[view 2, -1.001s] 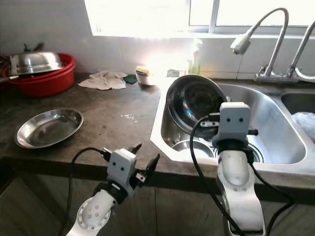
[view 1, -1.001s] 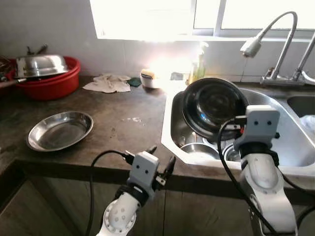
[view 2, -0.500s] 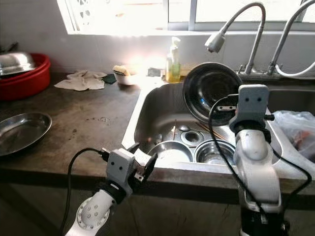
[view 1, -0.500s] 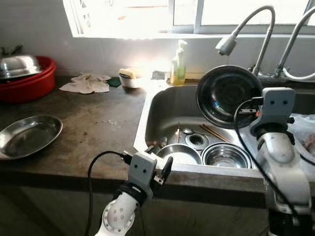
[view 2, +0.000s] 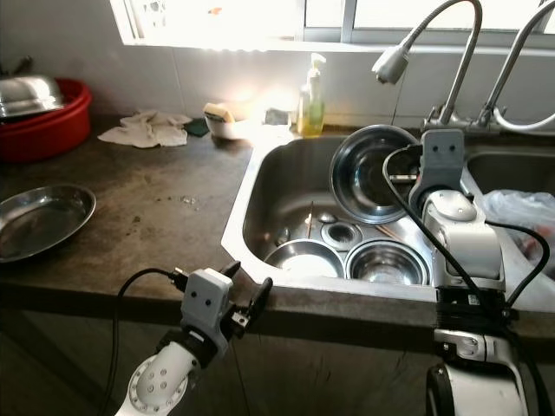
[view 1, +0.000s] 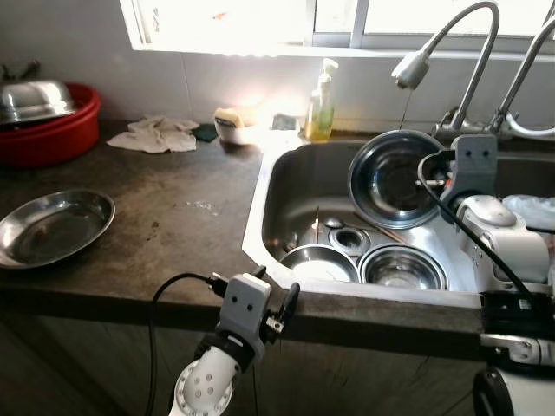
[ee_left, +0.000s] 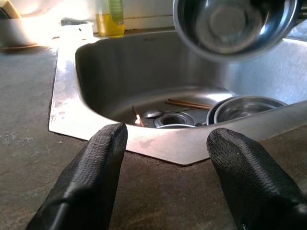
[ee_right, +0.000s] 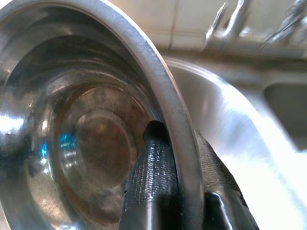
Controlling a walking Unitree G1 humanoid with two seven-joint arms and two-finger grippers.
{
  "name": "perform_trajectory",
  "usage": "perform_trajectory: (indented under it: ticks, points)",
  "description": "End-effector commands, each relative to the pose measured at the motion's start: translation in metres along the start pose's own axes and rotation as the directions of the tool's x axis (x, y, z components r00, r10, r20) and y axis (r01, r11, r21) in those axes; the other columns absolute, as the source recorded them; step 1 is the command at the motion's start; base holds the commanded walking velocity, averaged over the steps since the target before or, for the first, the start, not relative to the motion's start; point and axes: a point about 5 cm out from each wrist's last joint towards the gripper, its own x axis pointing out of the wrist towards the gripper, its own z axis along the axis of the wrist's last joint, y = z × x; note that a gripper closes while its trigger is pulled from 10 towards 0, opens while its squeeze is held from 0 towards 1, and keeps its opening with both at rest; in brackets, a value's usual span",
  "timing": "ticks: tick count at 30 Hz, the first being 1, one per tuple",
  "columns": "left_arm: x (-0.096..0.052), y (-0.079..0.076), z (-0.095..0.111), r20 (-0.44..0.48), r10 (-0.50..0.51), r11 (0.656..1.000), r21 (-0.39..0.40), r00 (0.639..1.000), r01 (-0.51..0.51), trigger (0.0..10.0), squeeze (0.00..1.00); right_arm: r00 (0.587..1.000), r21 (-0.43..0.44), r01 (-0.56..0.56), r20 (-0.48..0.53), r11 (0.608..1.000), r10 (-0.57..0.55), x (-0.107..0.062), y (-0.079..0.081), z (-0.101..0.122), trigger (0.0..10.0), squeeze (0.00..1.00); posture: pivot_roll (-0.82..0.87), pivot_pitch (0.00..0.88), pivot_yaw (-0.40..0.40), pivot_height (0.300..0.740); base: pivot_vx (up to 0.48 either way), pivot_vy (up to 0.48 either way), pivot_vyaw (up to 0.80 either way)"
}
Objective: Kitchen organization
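The right gripper (ee_right: 175,191) is pinching the rim of a steel bowl (view 1: 395,178), one finger inside and one outside, and is holding it tilted on edge above the sink (view 1: 290,173), over two bowls (view 1: 364,264) lying in the basin. A rim pinch probably lets the bowl swing, so moving slowly is wise. The left gripper (ee_left: 165,143) is hanging wide open near the surface (view 1: 165,221) edge.

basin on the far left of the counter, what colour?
Red basin, clearest in the left eye view.
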Motion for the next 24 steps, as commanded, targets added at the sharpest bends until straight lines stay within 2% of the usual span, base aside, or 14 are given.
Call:
perform_trajectory:
  ticks: [1,4,8,10,15,16,21,24]
  points:
    - [-0.003,-0.001,0.002,-0.005,0.001,1.000,0.000,1.000,-0.001,10.0,0.00,1.000,-0.022,-0.009,-0.026,1.000,0.008,0.004,-0.002,0.000,10.0,0.00,0.11,0.081,-0.061,0.740,0.000,0.000,0.00]
    - [-0.006,-0.002,0.003,-0.013,0.005,1.000,-0.004,1.000,-0.005,10.0,0.00,0.989,-0.108,-0.088,-0.130,0.990,0.073,0.013,0.004,-0.014,10.0,0.00,0.12,0.098,-0.064,0.740,0.000,0.000,0.00]
    - [-0.010,-0.004,0.005,-0.017,0.006,1.000,-0.015,1.000,-0.006,10.0,0.00,0.956,-0.147,-0.192,-0.250,0.970,0.151,0.019,0.015,-0.035,10.0,0.00,0.13,0.119,-0.067,0.740,0.000,0.000,0.00]
    - [-0.011,-0.004,0.005,-0.019,0.005,1.000,-0.018,1.000,-0.006,10.0,0.00,0.952,-0.156,-0.206,-0.259,0.966,0.161,0.019,0.016,-0.037,10.0,0.00,0.13,0.119,-0.070,0.740,0.000,0.000,0.00]
    - [-0.012,-0.005,0.006,-0.018,0.004,1.000,-0.028,1.000,-0.005,10.0,0.00,0.919,-0.150,-0.288,-0.322,0.946,0.229,0.020,0.024,-0.050,10.0,0.00,0.13,0.121,-0.073,0.740,0.000,0.000,0.00]
    - [-0.012,-0.006,0.007,-0.023,-0.002,1.000,-0.031,1.000,0.001,10.0,0.00,0.899,-0.144,-0.328,-0.351,0.934,0.262,0.019,0.027,-0.055,10.0,0.00,0.13,0.123,-0.073,0.740,0.000,0.000,0.00]
    - [-0.012,-0.006,0.007,-0.027,-0.003,0.999,-0.033,1.000,0.002,10.0,0.00,0.873,-0.117,-0.385,-0.369,0.915,0.320,0.018,0.034,-0.059,10.0,0.00,0.13,0.124,-0.074,0.740,0.000,0.000,0.00]
    - [-0.012,-0.006,0.008,-0.024,-0.001,1.000,-0.031,1.000,0.000,10.0,0.00,0.838,-0.091,-0.446,-0.391,0.891,0.379,0.014,0.043,-0.065,10.0,0.00,0.13,0.122,-0.079,0.740,0.000,0.000,0.00]
